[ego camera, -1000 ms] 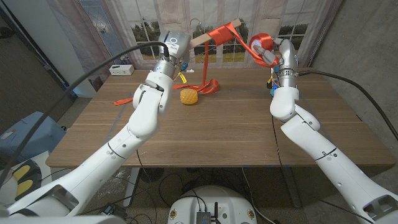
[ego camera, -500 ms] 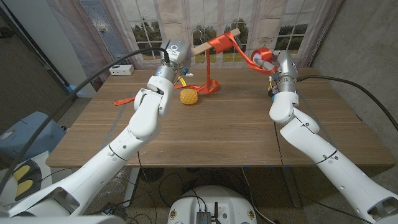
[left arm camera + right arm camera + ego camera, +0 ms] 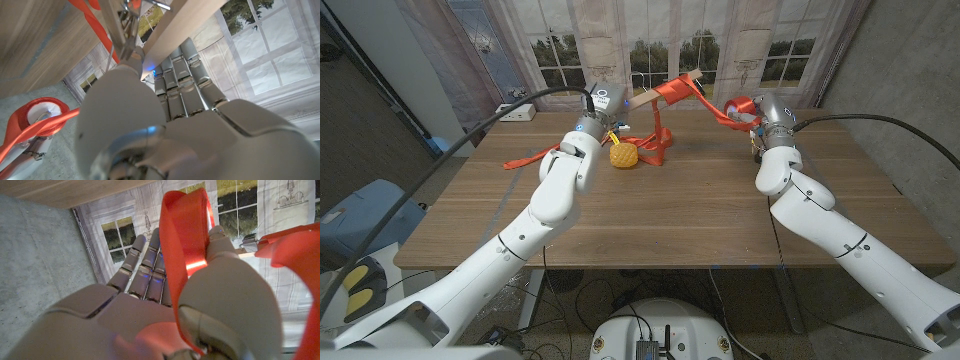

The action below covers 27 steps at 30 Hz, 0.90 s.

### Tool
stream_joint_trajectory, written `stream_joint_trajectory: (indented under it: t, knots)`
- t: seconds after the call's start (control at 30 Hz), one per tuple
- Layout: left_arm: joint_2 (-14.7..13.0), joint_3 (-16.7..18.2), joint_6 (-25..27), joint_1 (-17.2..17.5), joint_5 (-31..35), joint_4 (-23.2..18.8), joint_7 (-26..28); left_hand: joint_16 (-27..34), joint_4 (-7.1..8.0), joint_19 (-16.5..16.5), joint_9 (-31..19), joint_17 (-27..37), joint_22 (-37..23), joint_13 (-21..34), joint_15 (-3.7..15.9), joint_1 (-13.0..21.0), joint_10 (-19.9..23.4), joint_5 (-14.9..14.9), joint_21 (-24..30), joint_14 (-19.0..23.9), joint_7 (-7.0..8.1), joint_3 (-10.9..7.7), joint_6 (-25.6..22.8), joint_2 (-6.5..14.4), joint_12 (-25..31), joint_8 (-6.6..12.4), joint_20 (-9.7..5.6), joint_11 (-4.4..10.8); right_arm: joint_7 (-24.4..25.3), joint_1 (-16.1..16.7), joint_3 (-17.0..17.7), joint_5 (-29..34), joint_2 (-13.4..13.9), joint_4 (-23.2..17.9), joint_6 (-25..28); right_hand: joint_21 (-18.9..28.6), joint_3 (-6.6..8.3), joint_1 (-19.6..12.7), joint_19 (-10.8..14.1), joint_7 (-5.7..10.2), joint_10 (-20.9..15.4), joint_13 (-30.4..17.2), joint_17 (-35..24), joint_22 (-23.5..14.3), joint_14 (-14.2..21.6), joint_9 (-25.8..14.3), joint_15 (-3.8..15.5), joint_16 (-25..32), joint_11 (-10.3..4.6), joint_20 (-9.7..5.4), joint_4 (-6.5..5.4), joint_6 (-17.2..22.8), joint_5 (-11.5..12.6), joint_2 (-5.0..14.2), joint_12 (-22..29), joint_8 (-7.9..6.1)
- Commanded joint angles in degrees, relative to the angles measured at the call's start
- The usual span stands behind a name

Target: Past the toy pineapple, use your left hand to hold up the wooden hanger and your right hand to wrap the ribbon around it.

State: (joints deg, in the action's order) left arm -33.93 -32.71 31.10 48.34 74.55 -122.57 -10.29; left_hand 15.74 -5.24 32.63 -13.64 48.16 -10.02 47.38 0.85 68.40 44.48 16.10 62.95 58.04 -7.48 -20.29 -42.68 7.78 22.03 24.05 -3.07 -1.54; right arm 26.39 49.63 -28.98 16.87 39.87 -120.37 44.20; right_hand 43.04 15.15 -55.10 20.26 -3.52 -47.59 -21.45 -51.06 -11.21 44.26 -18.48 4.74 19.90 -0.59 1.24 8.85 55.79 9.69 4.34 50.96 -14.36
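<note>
While the left robot hand [image 3: 603, 108] grips one end of the wooden hanger [image 3: 655, 94] above the far counter [image 3: 700, 215], the right robot hand [image 3: 760, 112] at three o'clock of it clamps the ribbon spool [image 3: 739, 105]. Red ribbon [image 3: 672, 90] wraps the hanger and trails down beside the toy pineapple [image 3: 624, 155].

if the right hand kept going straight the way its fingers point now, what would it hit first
Probably the curtained window behind the table: in the right wrist view the right hand, pinching the red ribbon, points at it. The wooden hanger lies off to its side. Depth is unclear.
</note>
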Motion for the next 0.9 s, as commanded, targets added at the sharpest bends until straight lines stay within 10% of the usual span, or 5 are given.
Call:
stream_joint_trajectory:
  t: [0.03,0.9]
  knots:
    - [-1.4,-2.3,0.1,-1.3,-4.6,2.2,-2.0,0.2,-2.37,0.4,-17.6,0.3,-0.2,0.2,12.27,0.6,9.0,-0.1,0.4,9.1,7.38,-5.94,-8.1,0.7,-0.1,0.20,-5.30,9.14,-10.1,-6.0,-6.9,-0.7,4.6,-0.8,11.3,0.4,4.45,-1.1,-0.3,5.17,-3.1,-3.8,0.1,0.1,-0.5,-0.1,7.56,-0.3,-2.99,0.11,-1.39,7.7,0.4,4.74,4.0,0.02]
    - [-5.2,-5.3,0.8,-2.6,-16.3,2.8,-5.6,-1.1,-3.44,1.6,-16.3,-2.8,-0.3,-3.5,12.32,1.7,10.4,-3.0,1.9,10.6,7.13,-6.60,-9.6,0.6,-2.3,-0.72,-5.39,8.00,-28.6,-30.4,-32.9,-2.2,8.4,2.4,32.3,0.6,4.40,-0.8,-1.2,5.78,-1.3,-2.0,1.0,0.1,-1.9,0.6,7.49,-1.5,-2.30,0.34,-1.55,5.6,0.3,5.15,2.2,1.19]
